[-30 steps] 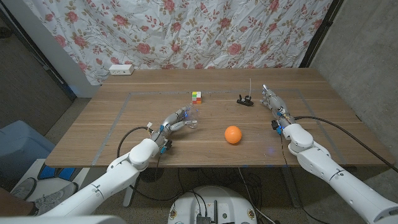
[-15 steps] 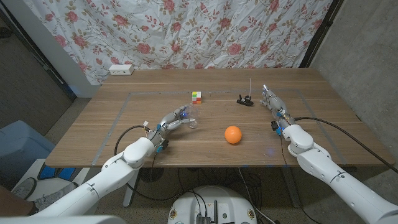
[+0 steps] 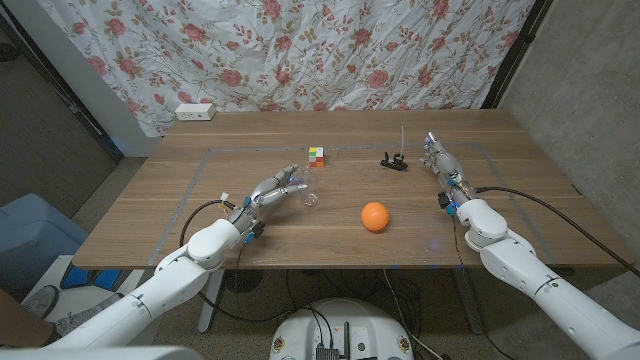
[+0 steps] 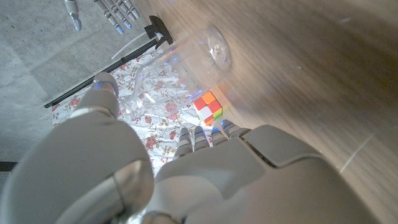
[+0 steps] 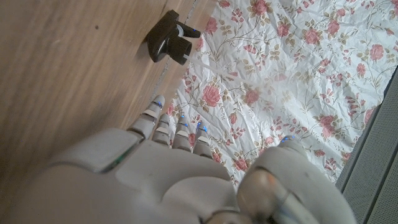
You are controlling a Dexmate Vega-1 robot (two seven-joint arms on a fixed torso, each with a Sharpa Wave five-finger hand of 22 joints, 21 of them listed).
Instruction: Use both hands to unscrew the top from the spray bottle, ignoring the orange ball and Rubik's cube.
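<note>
The clear spray bottle (image 3: 311, 196) (image 4: 186, 71) sits capless on the table, just past the fingertips of my left hand (image 3: 268, 190) (image 4: 186, 168). That hand is open and holds nothing. The black spray top (image 3: 393, 161) (image 5: 169, 38) (image 4: 155, 30) lies apart on the table with its thin tube sticking up. Just to its right is my right hand (image 3: 441, 163) (image 5: 168, 168), fingers straight and holding nothing. The orange ball (image 3: 374, 216) lies between the two arms. Behind the bottle sits the Rubik's cube (image 3: 317, 155) (image 4: 208, 107).
A white power strip (image 3: 195, 112) lies at the table's far left edge, below the floral curtain (image 3: 330, 50). Pale tape lines (image 3: 200, 170) mark a rectangle on the wood. A blue bin (image 3: 30, 235) stands on the floor to the left.
My left hand has risen a little beside the bottle. The bottle stays where it was. The right hand has barely moved.
</note>
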